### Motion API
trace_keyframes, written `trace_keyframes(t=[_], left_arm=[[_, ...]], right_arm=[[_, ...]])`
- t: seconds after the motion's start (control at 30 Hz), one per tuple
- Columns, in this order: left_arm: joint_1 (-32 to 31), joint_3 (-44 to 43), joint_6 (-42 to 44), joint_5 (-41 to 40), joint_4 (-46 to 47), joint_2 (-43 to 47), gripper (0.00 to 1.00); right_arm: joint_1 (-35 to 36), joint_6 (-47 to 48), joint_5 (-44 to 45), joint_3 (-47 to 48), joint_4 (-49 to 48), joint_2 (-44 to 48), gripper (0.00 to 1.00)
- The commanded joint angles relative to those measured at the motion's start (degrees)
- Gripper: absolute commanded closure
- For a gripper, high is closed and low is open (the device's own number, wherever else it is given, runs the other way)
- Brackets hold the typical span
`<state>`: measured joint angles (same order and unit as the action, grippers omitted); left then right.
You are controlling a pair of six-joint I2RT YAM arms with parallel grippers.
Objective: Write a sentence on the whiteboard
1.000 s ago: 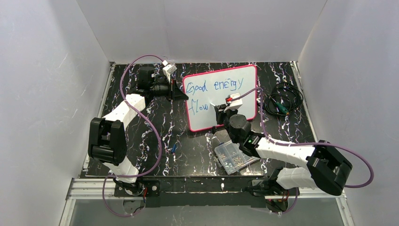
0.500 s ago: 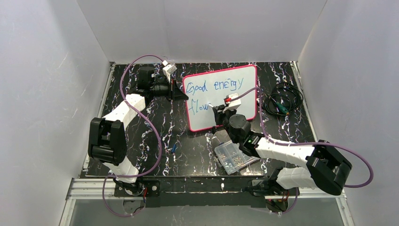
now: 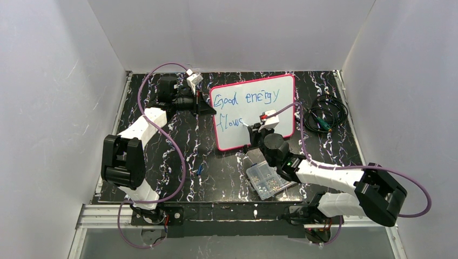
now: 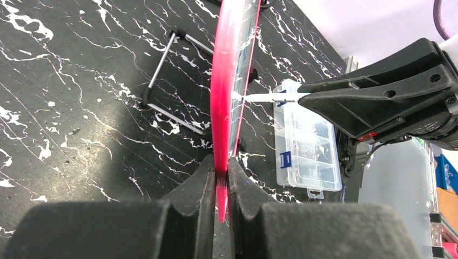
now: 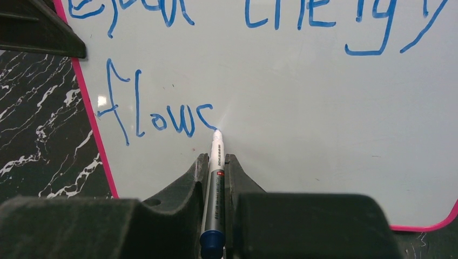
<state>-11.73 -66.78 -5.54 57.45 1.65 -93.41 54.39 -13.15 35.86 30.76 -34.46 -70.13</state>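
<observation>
The whiteboard (image 3: 231,139) stands tilted on the dark marbled table, white with a pink-red frame. My left gripper (image 3: 208,109) is shut on its left edge; the left wrist view shows the pink frame (image 4: 227,81) pinched between the jaws of that gripper (image 4: 219,183). The sentence (image 3: 246,100) is blue handwriting: "Good energy" above, "flow" plus a curved stroke (image 5: 156,116) below. My right gripper (image 5: 216,159) is shut on a white marker (image 5: 215,183) with a blue end. Its tip touches the board at the end of that last stroke. The marker (image 4: 264,97) also shows from the side.
A clear compartmented parts box (image 3: 268,181) lies just in front of the board, under my right arm. A coil of black cable (image 3: 324,120) sits to the right. A small blue object (image 3: 200,169) lies on the table near the front. White walls close in three sides.
My right gripper has shifted slightly right along the second line, and a new stroke has appeared after "flow". The left arm and the board have not moved.
</observation>
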Motion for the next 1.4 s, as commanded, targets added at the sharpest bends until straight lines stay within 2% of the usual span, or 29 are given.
trace_keyframes(t=[0.0, 0.1, 0.37, 0.5, 0.77, 1.37], left_arm=[[0.27, -0.68, 0.09, 2.31, 0.9, 4.53, 1.0], [0.25, -0.69, 0.08, 2.31, 0.9, 4.54, 1.0], [0.24, -0.72, 0.04, 2.33, 0.9, 4.48, 1.0], [0.25, -0.59, 0.09, 2.23, 0.95, 4.62, 1.0], [0.28, -0.65, 0.09, 2.32, 0.92, 4.59, 1.0], [0.29, -0.54, 0.05, 2.31, 0.95, 4.72, 1.0]], right_arm=[[-0.25, -0.17, 0.15, -0.63, -0.34, 0.81, 0.99], [-0.17, -0.13, -3.08, -0.4, -1.28, -0.09, 0.99], [0.39, -0.44, -4.79, 0.49, -5.2, -1.54, 0.99], [0.89, -0.39, -2.5, -0.22, -7.06, 0.72, 0.99], [0.88, 0.09, 4.65, -2.2, -1.7, 4.77, 0.99], [0.89, 0.83, 4.63, -2.29, -3.51, 2.1, 0.99]])
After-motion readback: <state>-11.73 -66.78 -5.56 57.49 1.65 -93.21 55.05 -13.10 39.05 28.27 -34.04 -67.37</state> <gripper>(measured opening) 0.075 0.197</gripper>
